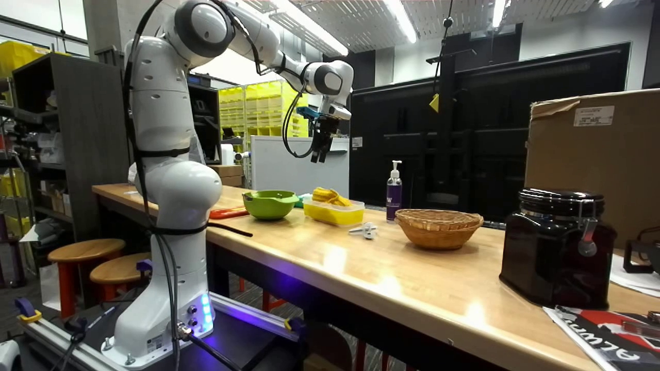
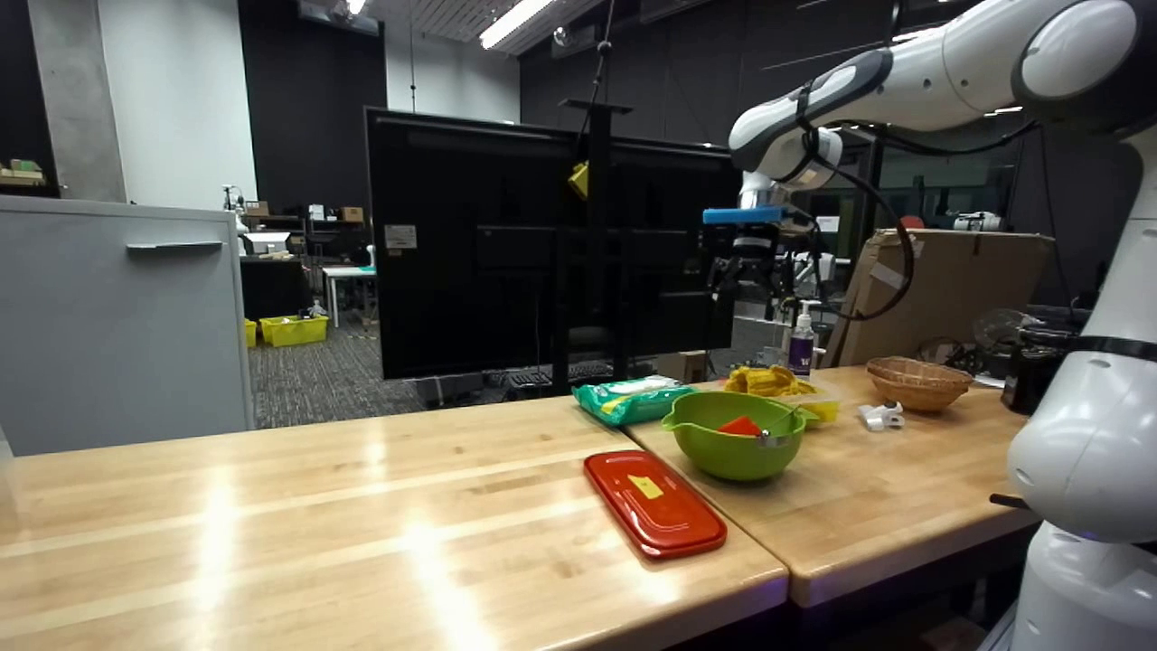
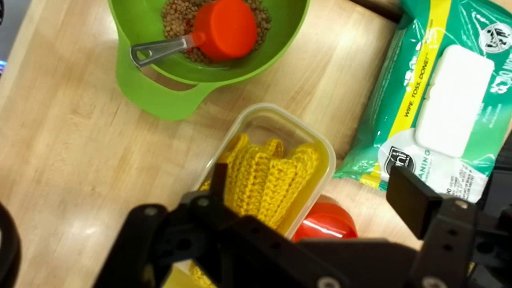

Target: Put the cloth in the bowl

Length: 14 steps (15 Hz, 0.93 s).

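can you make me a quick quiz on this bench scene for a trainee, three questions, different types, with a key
1. Multiple choice: where is the yellow cloth?
A. in the wicker basket
B. in the clear container
C. under the pump bottle

2. True or false: the jaws are shut on the yellow cloth.

3. Fill in the missing words: in the green bowl, a red ____ ____ lies among small brown pieces.

Key
1. B
2. False: the jaws stand apart, and the yellow cloth rests in the clear container.
3. measuring cup
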Each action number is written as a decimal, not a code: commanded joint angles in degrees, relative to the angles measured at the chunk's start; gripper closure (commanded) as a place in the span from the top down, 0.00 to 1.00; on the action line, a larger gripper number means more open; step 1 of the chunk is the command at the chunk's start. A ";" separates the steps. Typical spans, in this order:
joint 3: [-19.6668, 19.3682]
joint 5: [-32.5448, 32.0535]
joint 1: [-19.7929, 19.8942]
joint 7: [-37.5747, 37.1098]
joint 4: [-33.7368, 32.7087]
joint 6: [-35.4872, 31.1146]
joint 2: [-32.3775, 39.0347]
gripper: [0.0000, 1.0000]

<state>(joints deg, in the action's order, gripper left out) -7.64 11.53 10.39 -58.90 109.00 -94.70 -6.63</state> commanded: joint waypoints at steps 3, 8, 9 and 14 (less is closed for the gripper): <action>2.45 -5.86 -2.97 5.66 -7.02 3.96 2.93 1.00; 4.45 -8.85 -5.59 16.11 -9.47 3.05 3.56 1.00; 4.73 -8.66 -6.00 18.71 -9.87 3.26 3.49 1.00; 5.96 -8.24 -7.68 31.78 -10.81 5.62 2.93 1.00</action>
<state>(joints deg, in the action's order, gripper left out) -2.32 4.03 3.63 -33.70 99.72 -92.03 -3.50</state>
